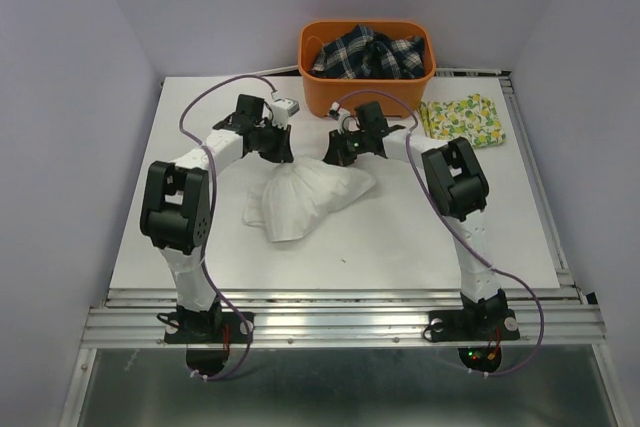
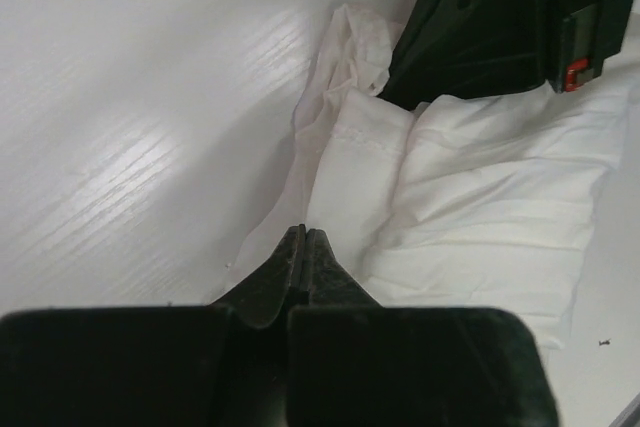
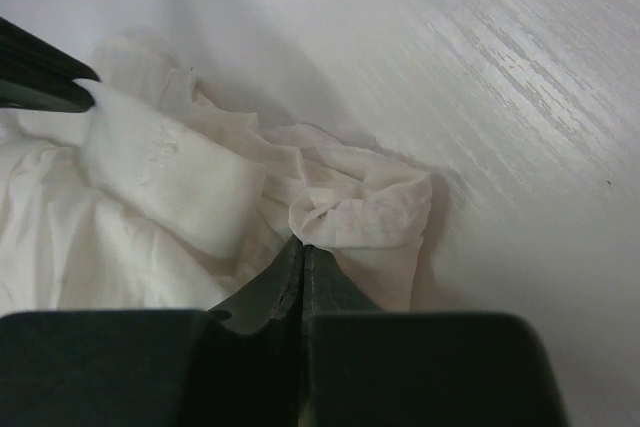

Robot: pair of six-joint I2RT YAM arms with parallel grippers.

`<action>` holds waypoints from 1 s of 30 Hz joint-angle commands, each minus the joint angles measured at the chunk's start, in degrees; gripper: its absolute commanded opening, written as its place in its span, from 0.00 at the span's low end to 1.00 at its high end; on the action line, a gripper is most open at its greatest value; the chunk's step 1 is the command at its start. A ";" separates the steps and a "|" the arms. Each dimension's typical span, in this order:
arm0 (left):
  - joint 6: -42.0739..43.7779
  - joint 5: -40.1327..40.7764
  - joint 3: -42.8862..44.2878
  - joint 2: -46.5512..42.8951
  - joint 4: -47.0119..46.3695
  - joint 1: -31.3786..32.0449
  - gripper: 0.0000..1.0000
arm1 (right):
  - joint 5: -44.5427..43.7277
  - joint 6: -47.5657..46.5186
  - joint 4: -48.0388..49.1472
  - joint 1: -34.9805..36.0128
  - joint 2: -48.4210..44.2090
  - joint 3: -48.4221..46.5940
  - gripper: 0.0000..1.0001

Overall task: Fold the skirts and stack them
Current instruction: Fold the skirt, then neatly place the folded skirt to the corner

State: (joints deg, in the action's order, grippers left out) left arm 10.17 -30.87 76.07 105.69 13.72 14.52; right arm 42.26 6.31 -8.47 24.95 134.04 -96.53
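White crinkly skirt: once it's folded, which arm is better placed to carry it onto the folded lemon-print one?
Probably the right. The right gripper pinches the crinkly white cloth skirt on the side nearer the folded lemon-print skirt, which lies to its right; the left gripper would have to reach across.

We see the white skirt (image 1: 305, 197) as soft crinkled cloth, the desk (image 1: 420, 237) matt and faintly grained, the basket (image 1: 315, 92) smooth plastic.

- The table (image 1: 400, 247) was white.
- A crumpled white skirt (image 1: 300, 202) lay mid-table.
- A lemon-print skirt (image 1: 462, 119) lay far right.
- An orange basket (image 1: 330, 92) stood far, centre.
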 commanded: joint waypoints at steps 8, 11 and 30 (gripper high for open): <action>0.90 3.02 -1.54 9.79 -1.94 -0.11 0.00 | -10.35 -1.74 -9.19 -0.87 -5.45 -3.04 0.18; 0.03 2.22 -0.58 11.20 -1.68 -0.02 0.00 | -12.63 -0.77 -12.43 -3.23 -8.77 -6.20 0.31; -5.07 -0.85 0.39 11.29 -1.31 -0.02 0.00 | 9.94 39.28 18.28 2.45 -26.02 17.41 0.59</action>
State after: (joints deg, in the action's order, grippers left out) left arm 6.92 -31.18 75.85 115.52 10.68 14.52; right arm 42.87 27.73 -7.18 22.35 105.75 -88.31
